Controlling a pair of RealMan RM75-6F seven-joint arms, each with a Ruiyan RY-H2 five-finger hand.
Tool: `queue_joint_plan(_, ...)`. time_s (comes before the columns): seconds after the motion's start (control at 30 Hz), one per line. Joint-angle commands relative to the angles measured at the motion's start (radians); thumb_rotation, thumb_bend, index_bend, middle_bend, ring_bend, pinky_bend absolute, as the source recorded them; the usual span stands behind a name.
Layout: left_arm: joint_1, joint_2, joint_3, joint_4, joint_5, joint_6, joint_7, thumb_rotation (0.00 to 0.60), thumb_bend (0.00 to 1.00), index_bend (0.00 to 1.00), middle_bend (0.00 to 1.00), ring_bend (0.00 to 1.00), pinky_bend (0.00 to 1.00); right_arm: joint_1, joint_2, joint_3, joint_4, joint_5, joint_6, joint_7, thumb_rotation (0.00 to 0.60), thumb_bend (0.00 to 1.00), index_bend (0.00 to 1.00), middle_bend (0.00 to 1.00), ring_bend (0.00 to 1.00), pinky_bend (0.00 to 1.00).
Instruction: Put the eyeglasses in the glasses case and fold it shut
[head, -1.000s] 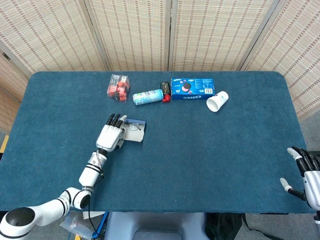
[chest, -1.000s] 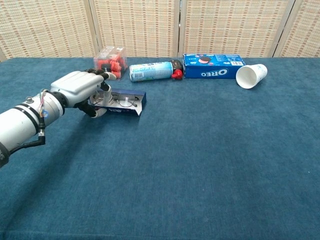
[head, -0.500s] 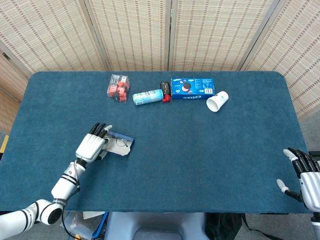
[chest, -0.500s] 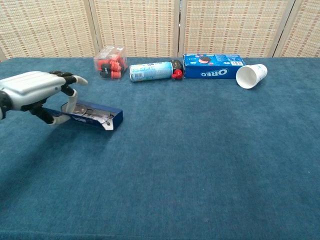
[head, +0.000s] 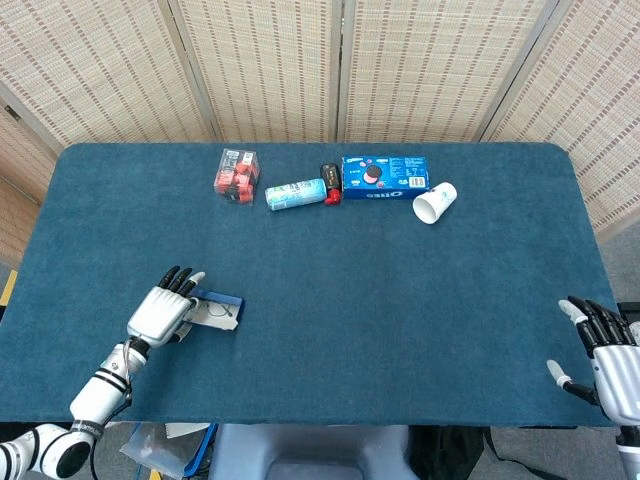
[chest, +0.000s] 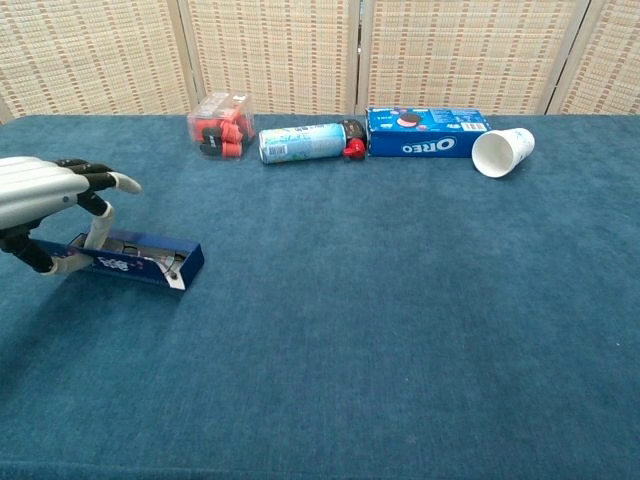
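Note:
A blue glasses case (chest: 135, 262) lies open and flat on the table, near the front left. Thin wire eyeglasses (head: 217, 309) lie inside it. My left hand (chest: 50, 205) grips the case's left end, with a finger inside it and the thumb against its outer side. In the head view the same left hand (head: 160, 315) sits just left of the case (head: 221, 311). My right hand (head: 612, 360) hovers off the table's front right corner, fingers spread, holding nothing.
Along the far edge stand a clear box of red items (head: 236, 174), a lying light blue can (head: 295, 194), a small black and red object (head: 330, 183), an Oreo box (head: 384, 174) and a tipped white paper cup (head: 434, 203).
My left hand has dragged the case with the eyeglasses toward the front left of the table. The right hand has shifted slightly.

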Motion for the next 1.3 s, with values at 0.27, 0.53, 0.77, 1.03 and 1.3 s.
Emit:
queue_joint_plan(0.27,-0.049,-0.014,-0.046,0.020,-0.051,-0.035,0.073,0.600,0.48,0.61,0.09,0.00,0.00,-0.008,-0.007,-0.006,0.007,-0.008,0.013,0.005,0.600,0.24,0.10,0.11,0.09,0.11)
queue_joint_plan(0.53,-0.106,-0.058,-0.069,0.086,-0.158,-0.100,0.188,0.600,0.48,0.58,0.09,0.00,0.00,-0.012,-0.011,-0.010,0.014,-0.010,0.016,0.009,0.600,0.24,0.10,0.11,0.09,0.11)
queue_joint_plan(0.77,-0.151,-0.094,-0.086,0.116,-0.259,-0.121,0.278,0.600,0.48,0.54,0.09,0.00,0.00,-0.018,-0.007,-0.011,0.010,-0.011,0.025,0.008,0.600,0.24,0.10,0.11,0.09,0.11)
queue_joint_plan(1.03,-0.191,-0.145,-0.096,0.174,-0.334,-0.122,0.333,0.600,0.48,0.50,0.09,0.00,0.00,-0.021,-0.003,-0.010,0.009,-0.007,0.025,0.010,0.600,0.24,0.10,0.11,0.09,0.11)
queue_joint_plan(1.3,-0.222,-0.183,-0.098,0.222,-0.399,-0.122,0.373,0.600,0.47,0.40,0.08,0.00,0.00,-0.022,-0.001,-0.010,0.011,-0.001,0.023,0.014,0.600,0.24,0.10,0.11,0.09,0.11)
